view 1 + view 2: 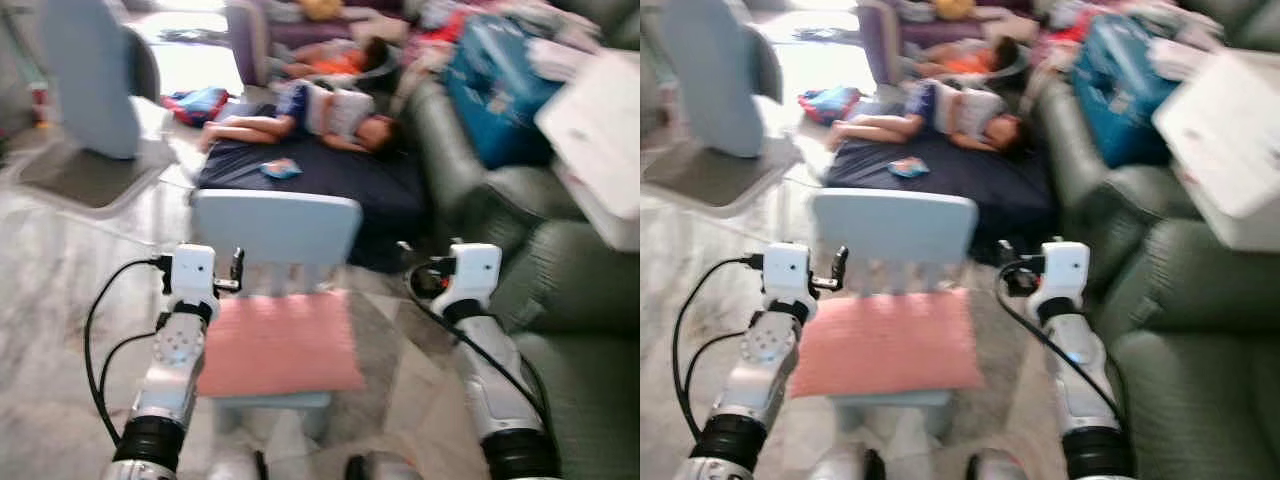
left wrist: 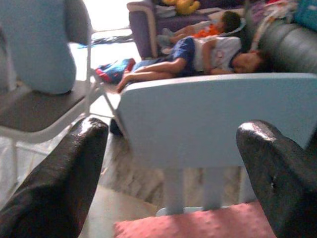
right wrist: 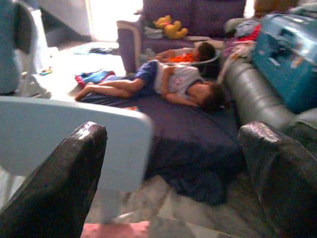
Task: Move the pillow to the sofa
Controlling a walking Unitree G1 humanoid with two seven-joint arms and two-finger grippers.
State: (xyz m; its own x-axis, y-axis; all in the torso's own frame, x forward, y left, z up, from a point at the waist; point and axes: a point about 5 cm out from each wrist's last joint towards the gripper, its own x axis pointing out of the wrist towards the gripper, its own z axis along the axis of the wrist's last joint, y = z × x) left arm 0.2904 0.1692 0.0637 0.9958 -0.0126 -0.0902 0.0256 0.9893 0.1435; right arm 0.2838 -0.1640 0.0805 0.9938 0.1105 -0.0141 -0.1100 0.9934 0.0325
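A pink pillow [image 1: 280,345] lies flat on the seat of a small light blue chair [image 1: 275,228] right in front of me. My left gripper [image 1: 225,275] hovers at the pillow's far left corner, its black fingers [image 2: 59,178] spread wide open with nothing between them. My right gripper [image 1: 425,272] hangs to the right of the chair, between it and the dark green sofa [image 1: 560,290], and is also open and holds nothing. In the left wrist view the pillow's edge [image 2: 198,223] lies just below the chair's backrest.
One person lies on a dark blue mattress [image 1: 330,185] on the floor beyond the chair. A blue bag [image 1: 495,85] and a white box [image 1: 600,130] sit on the sofa's far part. A grey chair [image 1: 90,90] stands at the left, a purple sofa [image 3: 198,15] at the back.
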